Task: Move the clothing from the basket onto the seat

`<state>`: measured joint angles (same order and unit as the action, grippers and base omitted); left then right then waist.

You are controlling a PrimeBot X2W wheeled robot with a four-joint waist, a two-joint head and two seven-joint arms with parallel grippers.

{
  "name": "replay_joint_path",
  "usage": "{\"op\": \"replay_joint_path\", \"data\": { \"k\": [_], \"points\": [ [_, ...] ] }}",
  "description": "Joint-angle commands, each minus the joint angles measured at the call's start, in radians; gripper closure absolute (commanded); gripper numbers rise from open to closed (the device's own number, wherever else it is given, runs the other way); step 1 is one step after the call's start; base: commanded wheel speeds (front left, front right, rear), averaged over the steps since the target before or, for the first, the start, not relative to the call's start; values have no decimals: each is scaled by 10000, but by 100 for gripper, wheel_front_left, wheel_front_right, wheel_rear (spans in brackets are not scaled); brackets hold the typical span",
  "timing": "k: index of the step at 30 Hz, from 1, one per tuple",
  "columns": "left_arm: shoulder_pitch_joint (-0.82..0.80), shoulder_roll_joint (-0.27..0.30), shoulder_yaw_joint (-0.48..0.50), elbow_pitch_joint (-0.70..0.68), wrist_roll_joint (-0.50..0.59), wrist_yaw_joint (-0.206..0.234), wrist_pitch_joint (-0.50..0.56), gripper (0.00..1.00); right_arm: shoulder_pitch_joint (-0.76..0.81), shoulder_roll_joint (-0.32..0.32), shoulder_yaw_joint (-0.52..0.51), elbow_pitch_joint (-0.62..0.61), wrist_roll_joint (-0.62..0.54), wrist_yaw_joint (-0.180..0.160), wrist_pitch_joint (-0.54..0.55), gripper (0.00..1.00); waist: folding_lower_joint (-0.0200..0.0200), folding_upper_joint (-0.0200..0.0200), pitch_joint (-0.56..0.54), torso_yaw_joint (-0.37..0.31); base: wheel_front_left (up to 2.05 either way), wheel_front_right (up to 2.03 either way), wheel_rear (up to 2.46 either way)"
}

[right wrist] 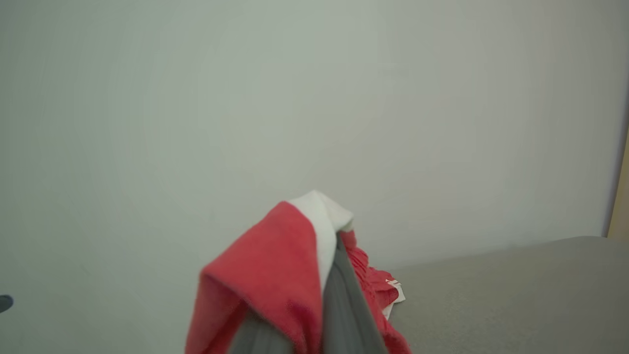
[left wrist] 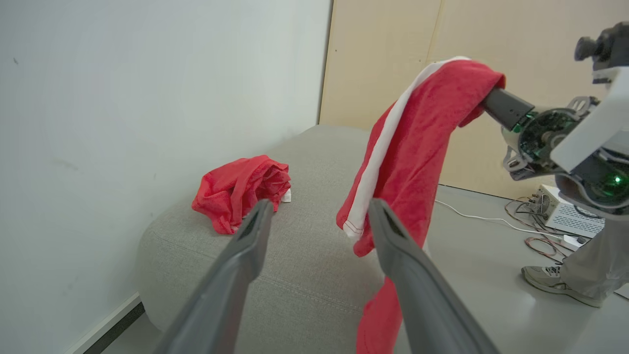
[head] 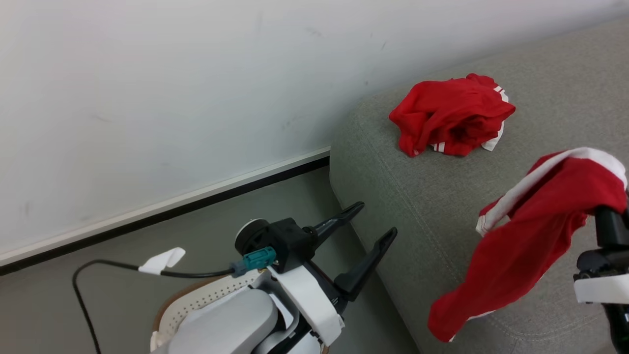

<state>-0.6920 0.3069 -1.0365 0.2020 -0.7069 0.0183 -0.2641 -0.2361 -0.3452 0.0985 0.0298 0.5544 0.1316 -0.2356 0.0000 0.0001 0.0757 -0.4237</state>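
The cream basket [head: 206,294] shows at lower left under the robot's left gripper [head: 377,217], whose fingers stand wide apart and empty beside the grey seat [head: 432,196]. One crumpled red garment [head: 449,115] lies on the seat near the wall. A second red garment [head: 516,236] with white trim hangs over the cushion, pinched in the closed fingers of the right gripper [right wrist: 340,275].
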Motion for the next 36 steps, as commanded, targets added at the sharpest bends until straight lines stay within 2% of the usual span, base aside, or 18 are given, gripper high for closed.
{"op": "replay_joint_path", "data": {
  "k": [1,7,13,18,24,30,36],
  "points": [
    [88,41,41,47,73,-32,-1,0,-293,-77,-35,-106,-34,-19,6,100,0,-1,102,65,0,0,0],
    [-290,163,-16,-98,276,-148,107,0,-1527,-544,-297,-98,306,-19,228,100,0,-1,988,454,0,0,0],
    [-797,502,47,-479,462,-227,379,0,-3209,-1532,-842,270,563,-19,540,100,0,-1,2381,970,0,0,0],
    [-1206,835,132,-832,544,-265,600,0,-4614,-2326,-1963,754,819,-19,703,100,0,-1,3574,1347,0,0,0],
    [-1594,1153,187,-1135,689,-308,808,0,-5698,-2756,-3093,2089,391,-19,1097,100,0,-1,4737,1729,0,0,0],
    [-1843,1346,276,-1267,766,-329,857,0,-6052,-2412,-2343,4057,-104,-21,1562,100,0,-1,5428,1990,0,0,0],
    [-1903,1261,284,-1146,707,-356,756,0,-6314,-2225,-1103,6132,-258,-21,2728,100,0,-1,5531,2190,0,0,0]
  ]
}}
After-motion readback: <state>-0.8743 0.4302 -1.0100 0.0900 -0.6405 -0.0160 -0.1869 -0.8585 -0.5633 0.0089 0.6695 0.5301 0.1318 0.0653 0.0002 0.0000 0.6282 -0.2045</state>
